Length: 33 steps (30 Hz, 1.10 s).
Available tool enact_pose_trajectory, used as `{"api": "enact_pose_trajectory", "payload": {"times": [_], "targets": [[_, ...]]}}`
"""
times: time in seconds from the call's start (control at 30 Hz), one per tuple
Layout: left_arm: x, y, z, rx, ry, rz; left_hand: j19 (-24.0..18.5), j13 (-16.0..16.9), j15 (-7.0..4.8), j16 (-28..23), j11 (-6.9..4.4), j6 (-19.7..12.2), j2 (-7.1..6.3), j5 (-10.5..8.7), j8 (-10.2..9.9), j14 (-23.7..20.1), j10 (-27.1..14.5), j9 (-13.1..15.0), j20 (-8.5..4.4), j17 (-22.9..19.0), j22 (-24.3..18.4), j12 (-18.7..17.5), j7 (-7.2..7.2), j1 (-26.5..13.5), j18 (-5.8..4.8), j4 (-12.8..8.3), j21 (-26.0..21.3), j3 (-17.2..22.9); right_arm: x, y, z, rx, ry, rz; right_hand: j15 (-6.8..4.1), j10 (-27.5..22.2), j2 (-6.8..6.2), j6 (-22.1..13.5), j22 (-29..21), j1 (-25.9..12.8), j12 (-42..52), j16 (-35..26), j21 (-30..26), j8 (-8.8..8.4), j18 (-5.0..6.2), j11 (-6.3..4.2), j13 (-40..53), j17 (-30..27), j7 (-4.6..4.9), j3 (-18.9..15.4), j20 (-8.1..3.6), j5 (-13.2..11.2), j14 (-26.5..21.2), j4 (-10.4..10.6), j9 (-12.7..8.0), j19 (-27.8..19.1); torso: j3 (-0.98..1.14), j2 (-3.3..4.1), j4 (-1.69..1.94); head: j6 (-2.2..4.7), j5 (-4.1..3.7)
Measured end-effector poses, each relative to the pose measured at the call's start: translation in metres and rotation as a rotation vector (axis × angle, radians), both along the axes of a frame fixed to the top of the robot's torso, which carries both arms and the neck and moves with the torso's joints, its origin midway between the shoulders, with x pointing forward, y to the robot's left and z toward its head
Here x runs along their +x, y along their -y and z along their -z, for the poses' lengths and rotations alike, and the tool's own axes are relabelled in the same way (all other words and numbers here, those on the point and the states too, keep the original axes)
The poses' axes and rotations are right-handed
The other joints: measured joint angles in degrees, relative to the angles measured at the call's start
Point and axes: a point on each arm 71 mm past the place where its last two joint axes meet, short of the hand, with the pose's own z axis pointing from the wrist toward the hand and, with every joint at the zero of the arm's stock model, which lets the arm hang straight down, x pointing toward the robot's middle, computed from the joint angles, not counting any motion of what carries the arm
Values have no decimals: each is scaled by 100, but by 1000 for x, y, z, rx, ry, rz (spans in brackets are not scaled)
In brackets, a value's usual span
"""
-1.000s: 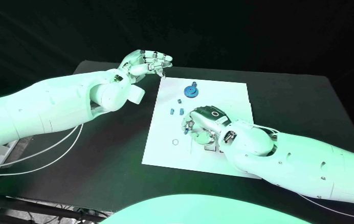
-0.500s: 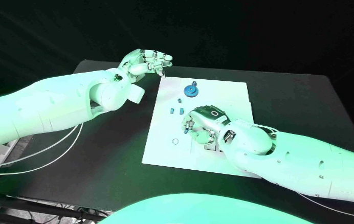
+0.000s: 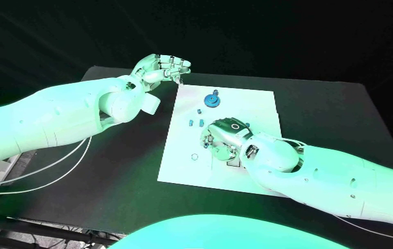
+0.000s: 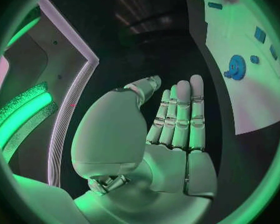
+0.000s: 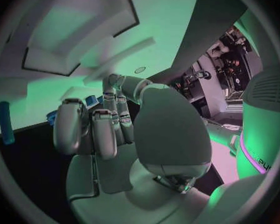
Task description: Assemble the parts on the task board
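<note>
The white task board [image 3: 254,104] lies in the middle of the black table. A blue gear-like part [image 3: 213,101] sits near its far edge, with small blue parts [image 3: 196,122] closer in and a thin ring [image 3: 194,158] near the left edge. My right hand [image 3: 226,138] is low over the board's middle with its fingers curled down. The right wrist view shows a bit of blue [image 5: 90,102] behind those fingers, and I cannot tell whether it is held. My left hand [image 3: 162,70] hovers off the board's far left corner, fingers straight and holding nothing [image 4: 177,119]. The gear [image 4: 235,67] lies ahead of it.
A blue cylinder [image 5: 4,123] lies beside the right hand in the right wrist view. Bare black table [image 3: 122,164] surrounds the board on the left and right. Loose cables [image 3: 49,172] hang off the table's left edge under my left arm.
My right hand has turned and shifted slightly over the board's middle. The left hand and the parts on the board stay where they were.
</note>
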Motion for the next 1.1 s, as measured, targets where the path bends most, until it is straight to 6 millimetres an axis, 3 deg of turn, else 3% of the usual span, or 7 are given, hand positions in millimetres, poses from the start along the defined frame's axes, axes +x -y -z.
{"api": "enact_pose_trajectory", "payload": {"times": [0.2,0.27,0.4,0.73,1.1], "targets": [[0,0,0,0,-1,0,0,0,0,0,0,0,0,0,0,0,0,0,0,0,0,0,0,0,0,0,0,0,1,-1,0,-12,-4,-2,0,39,8,-129,0,-266,-165,0,-135,-44,0,-42,-8,0,68,-102,49,35,0,5,12,-50,-1,-2,-1,-5,0],[0,0,0,0,-1,0,0,0,0,0,0,-12,0,0,0,0,0,0,0,0,-3,0,13,0,0,0,0,0,1,0,1,-15,-5,0,74,-130,-70,-283,-1,-493,-298,-18,-280,-139,0,-20,-40,0,141,-188,107,148,-11,91,-5,-107,-1,-3,-2,-10,1],[0,-1,0,1,-1,-1,0,0,0,0,0,-21,0,0,0,0,0,0,0,0,-5,0,21,0,0,0,0,0,1,1,1,-16,-7,3,125,-476,-197,-460,2,-691,-398,-74,-505,-266,1,62,-47,-11,188,-310,175,199,1,168,-67,-176,-1,-5,-3,-13,0],[0,-1,0,2,-3,-1,0,0,0,0,0,-21,0,0,0,0,0,0,0,-5,-5,0,21,0,0,0,0,0,-2,6,2,1,-7,17,153,-802,-267,-565,4,-649,-414,-122,-646,-325,1,162,-244,-85,195,-379,207,199,-12,143,-83,-207,3,-5,-4,-2,-2],[0,-2,1,4,-6,-3,0,0,0,0,0,-21,0,0,0,0,1,0,0,-5,-4,0,21,0,0,0,0,0,0,32,-16,47,18,73,153,-824,-287,-565,3,-628,-415,-122,-647,-326,1,145,-235,-85,195,-395,206,199,-12,127,-89,-207,3,-8,-6,44,-35]]}}
